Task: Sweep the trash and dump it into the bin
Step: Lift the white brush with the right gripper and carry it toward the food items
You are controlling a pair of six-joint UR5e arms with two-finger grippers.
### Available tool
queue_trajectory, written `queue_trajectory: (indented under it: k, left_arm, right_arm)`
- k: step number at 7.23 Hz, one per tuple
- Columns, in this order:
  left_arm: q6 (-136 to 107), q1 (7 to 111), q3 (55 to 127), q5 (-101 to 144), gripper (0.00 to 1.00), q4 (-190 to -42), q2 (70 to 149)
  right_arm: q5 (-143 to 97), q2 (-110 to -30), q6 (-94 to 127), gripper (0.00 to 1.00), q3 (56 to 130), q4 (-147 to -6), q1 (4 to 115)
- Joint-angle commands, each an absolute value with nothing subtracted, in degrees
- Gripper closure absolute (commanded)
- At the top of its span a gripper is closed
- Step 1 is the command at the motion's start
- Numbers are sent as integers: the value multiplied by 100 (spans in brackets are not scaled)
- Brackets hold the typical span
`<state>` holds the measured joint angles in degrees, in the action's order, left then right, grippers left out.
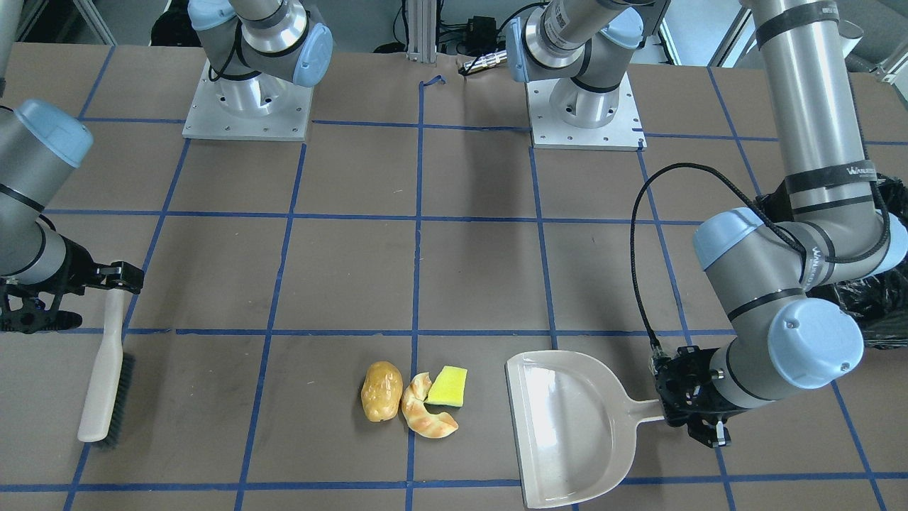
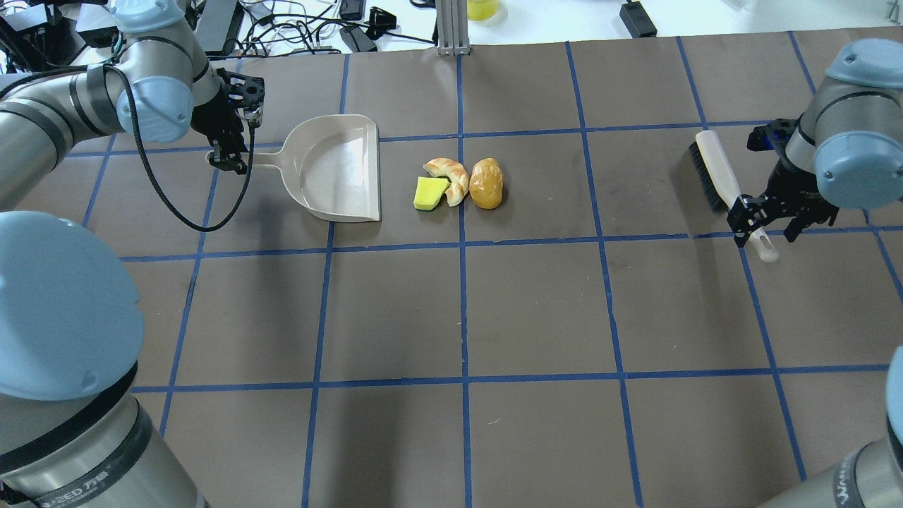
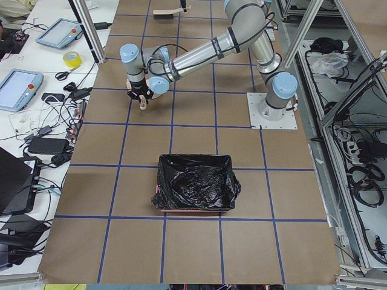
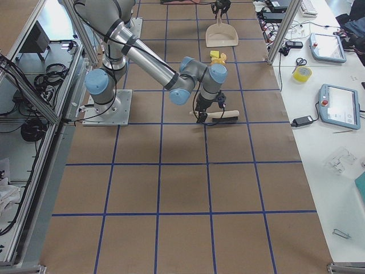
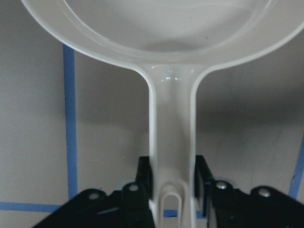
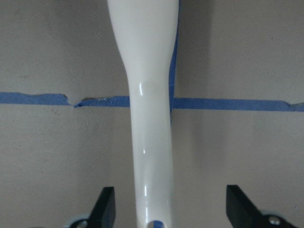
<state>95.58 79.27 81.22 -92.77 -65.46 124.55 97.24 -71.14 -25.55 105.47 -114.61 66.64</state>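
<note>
The trash lies together on the table: a golden potato (image 1: 381,401) (image 2: 486,183), a tan croissant (image 1: 425,415) (image 2: 451,176) and a yellow-green sponge wedge (image 1: 448,385) (image 2: 429,193). The beige dustpan (image 1: 567,426) (image 2: 338,169) rests flat beside the sponge, its mouth toward the trash. My left gripper (image 2: 229,152) (image 5: 173,175) is shut on the dustpan's handle. The beige brush (image 1: 106,383) (image 2: 719,173) lies on the table far to the other side. My right gripper (image 2: 765,226) (image 6: 174,204) is open, its fingers astride the brush handle (image 6: 149,118) without touching it. The bin (image 3: 196,190), lined with a black bag, stands at the table's left end.
The two arm bases (image 1: 248,106) (image 1: 585,113) stand at the robot's edge of the table. The bin's black bag (image 1: 872,298) shows behind my left arm in the front view. Blue tape lines grid the brown table (image 2: 536,310).
</note>
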Motion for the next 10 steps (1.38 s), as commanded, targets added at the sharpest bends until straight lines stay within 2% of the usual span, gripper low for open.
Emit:
queue_trajectory:
  k: [1, 4, 7, 9, 10]
  left_arm:
    - [9362, 8007, 8112, -9334, 95, -6583, 12437]
    - [9299, 8270, 8077, -9659, 95, -6566, 12445]
    - [9307, 8279, 8130, -9677, 93, -6574, 12419]
    - [9351, 8279, 8165, -9729, 93, -6627, 12340]
    - [9352, 8288, 8200, -9869, 93, -6610, 12383]
  right_arm:
    - [9712, -7119, -2549, 32, 10547, -11470, 6671]
    - [9703, -7119, -2540, 40, 10547, -11461, 6680]
    - [9545, -7101, -2514, 65, 10547, -11470, 6680]
    - [9545, -7102, -2505, 78, 10547, -11470, 6671]
    - [9545, -7102, -2505, 80, 10547, -11478, 6671]
